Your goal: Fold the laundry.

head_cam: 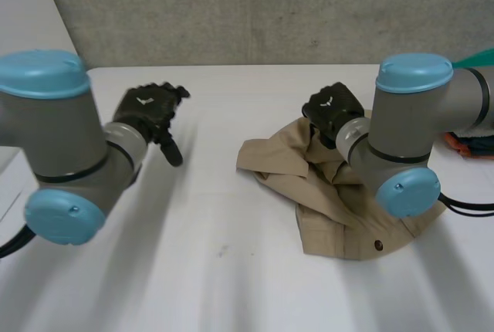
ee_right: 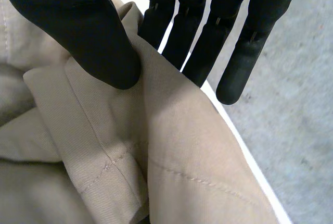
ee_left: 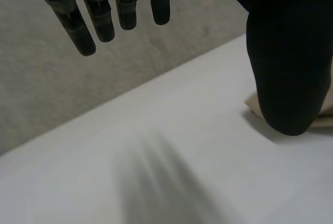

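Head view, taken from the left: the left hand (head_cam: 150,112) is held above the bare white table (head_cam: 224,270), with its fingers (ee_left: 99,23) straight, slightly spread and holding nothing. The crumpled beige garment (head_cam: 340,208) lies at 3 o'clock of it, well apart, and a dark button (head_cam: 378,245) is seen near its 6 o'clock edge.

The right hand (head_cam: 333,110) is set on the garment's 12 o'clock edge. A ridge of cloth appears to be pinched between its thumb (ee_right: 83,36) and straight fingers, though the contact behind the ridge is hidden. Only a thin fold seems to be caught, so it could be lost on lifting. The heap could also be dragged along bunched, since no second point is held.

Much of the garment is covered by the right arm (head_cam: 409,147). An orange and teal bundle (head_cam: 465,145) at 3 o'clock, partly behind that arm, could be snagged by a wide sweep.
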Tool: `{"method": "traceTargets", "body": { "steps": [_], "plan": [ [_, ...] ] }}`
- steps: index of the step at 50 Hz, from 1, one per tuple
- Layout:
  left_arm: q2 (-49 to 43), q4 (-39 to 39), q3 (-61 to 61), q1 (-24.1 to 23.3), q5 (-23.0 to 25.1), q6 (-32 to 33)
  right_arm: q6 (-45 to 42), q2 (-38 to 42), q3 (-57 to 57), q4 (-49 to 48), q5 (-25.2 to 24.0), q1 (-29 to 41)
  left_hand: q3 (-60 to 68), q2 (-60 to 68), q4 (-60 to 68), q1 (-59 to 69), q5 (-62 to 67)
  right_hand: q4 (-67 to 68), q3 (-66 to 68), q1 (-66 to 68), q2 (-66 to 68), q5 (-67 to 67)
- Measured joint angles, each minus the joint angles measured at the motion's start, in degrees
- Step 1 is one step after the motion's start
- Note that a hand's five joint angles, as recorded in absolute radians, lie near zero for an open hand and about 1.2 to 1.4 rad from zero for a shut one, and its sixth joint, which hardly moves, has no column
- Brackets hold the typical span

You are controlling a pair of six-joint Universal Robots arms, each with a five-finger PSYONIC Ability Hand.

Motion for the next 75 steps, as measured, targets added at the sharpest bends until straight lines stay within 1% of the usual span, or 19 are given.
{"method": "traceTargets", "body": {
  "steps": [6, 14, 17, 19, 20, 22, 24, 28, 35, 43, 52, 62, 66, 67, 68, 69, 70, 71, 75],
  "plan": [
    [5.61, 1.36, -2.73, 2.89, 0.12, -0.06, 0.65, -3.16, 1.16, -1.18, 0.37, 5.74, 0.00, 0.00, 0.00, 0.00, 0.00, 0.02, 0.00, 0.00, 0.00, 0.00],
    [12.07, 2.65, -5.96, 7.53, 0.03, -0.74, 1.90, -2.28, 5.39, -4.27, -6.11, 18.07, 0.00, 0.00, 0.00, 0.00, 0.00, -0.21, -0.22, 0.00, -0.20, 0.42],
    [13.73, 3.18, -7.05, 9.68, 0.09, -1.49, 1.83, 0.11, 6.26, -5.39, -7.44, 22.41, 0.00, 0.00, 0.00, 0.00, 0.00, -17.29, -18.28, -15.21, -18.27, -15.78],
    [14.36, 3.40, -7.54, 10.78, 0.16, -2.03, 1.77, 1.45, 6.31, -5.83, -7.27, 24.32, 0.00, 0.00, 0.00, 0.00, 0.00, -22.50, -22.48, -20.44, -22.62, -21.33],
    [14.58, 3.44, -7.78, 11.24, 0.20, -2.30, 1.87, 1.73, 6.29, -5.94, -6.66, 24.93, 0.00, 0.00, 0.00, 0.00, 0.00, -35.14, -35.01, -32.64, -35.45, -34.45],
    [14.75, 3.37, -8.08, 11.75, 0.23, -2.63, 2.30, 1.22, 6.15, -6.13, -5.44, 25.18, 0.00, 0.00, 0.00, 0.00, 0.00, -46.02, -46.11, -42.89, -45.85, -45.46],
    [14.89, 3.16, -8.57, 12.32, 0.27, -3.06, 3.76, -1.02, 6.07, -6.16, -3.18, 24.56, 0.00, 0.00, 0.00, 0.00, 0.00, -54.92, -54.67, -51.32, -54.22, -53.09],
    [14.93, 2.72, -9.31, 12.62, 0.22, -3.36, 7.91, -6.63, 6.57, -5.64, -0.63, 21.56, 0.00, 0.00, 0.00, 0.00, 0.00, -56.43, -56.00, -51.65, -55.35, -53.40],
    [16.06, 1.31, -11.25, 11.57, -0.05, -3.34, 18.34, -18.00, 10.10, 1.29, -0.92, 11.59, 0.00, 0.00, 0.00, 0.00, 0.00, -56.43, -56.00, -51.65, -55.35, -53.40],
    [17.06, 0.42, -12.69, 6.62, 0.23, -3.18, 20.75, -21.70, 12.39, 9.83, -3.80, 0.39, 0.00, 0.00, 0.00, 0.00, 0.00, -56.43, -56.00, -51.65, -55.34, -53.41],
    [11.23, 0.86, -9.87, -3.90, 0.69, -1.47, 15.50, -14.09, 10.91, 12.01, -5.31, -8.46, 0.00, 0.00, 0.00, 0.00, 0.00, -56.43, -56.00, -51.65, -55.34, -53.42],
    [-1.95, 1.08, -0.37, -11.99, -0.71, 3.34, 14.45, -0.26, 3.65, 7.65, -9.91, -9.51, 0.57, 0.74, 0.67, 0.72, 0.33, -56.42, -55.97, -51.64, -55.29, -53.42],
    [-7.51, 1.11, 4.59, -12.74, -2.20, 5.05, 14.83, 4.15, 0.06, 5.45, -11.25, -8.85, 13.35, 14.12, 13.87, 15.65, 12.74, -47.38, -46.71, -43.28, -46.17, -44.58],
    [-8.59, 1.12, 5.65, -12.68, -2.64, 5.32, 14.96, 5.02, -0.80, 4.96, -11.42, -8.67, 18.49, 18.66, 19.02, 21.41, 17.68, -41.67, -41.05, -37.37, -40.46, -39.14],
    [-9.96, 1.16, 7.12, -12.48, -3.33, 5.59, 15.11, 5.90, -1.82, 4.43, -11.54, -8.47, 29.75, 30.04, 29.11, 32.62, 27.37, -30.37, -28.48, -24.92, -27.49, -28.41],
    [-10.51, 1.21, 7.78, -12.35, -3.65, 5.68, 15.19, 6.26, -2.31, 4.17, -11.55, -8.38, 33.31, 34.90, 33.88, 38.00, 31.97, -23.38, -22.65, -18.64, -20.14, -22.16],
    [-11.36, 1.36, 8.94, -12.04, -4.22, 5.79, 15.36, 6.78, -3.25, 3.65, -11.53, -8.22, 44.60, 46.13, 45.34, 49.76, 43.27, -13.09, -12.41, -9.88, -10.84, -12.96],
    [-12.00, 1.55, 9.97, -11.68, -4.73, 5.85, 15.51, 7.05, -3.98, 3.22, -11.47, -8.13, 51.07, 51.87, 51.58, 54.39, 49.44, -6.61, -6.09, -4.62, -4.92, -6.61],
    [-12.81, 4.01, 13.87, -9.70, -6.14, 5.97, 16.49, 6.30, -6.49, 0.00, -10.45, -8.08, 55.73, 56.54, 56.91, 54.64, 52.46, -0.30, -0.89, -0.15, -0.49, -1.61]
  ]
}}
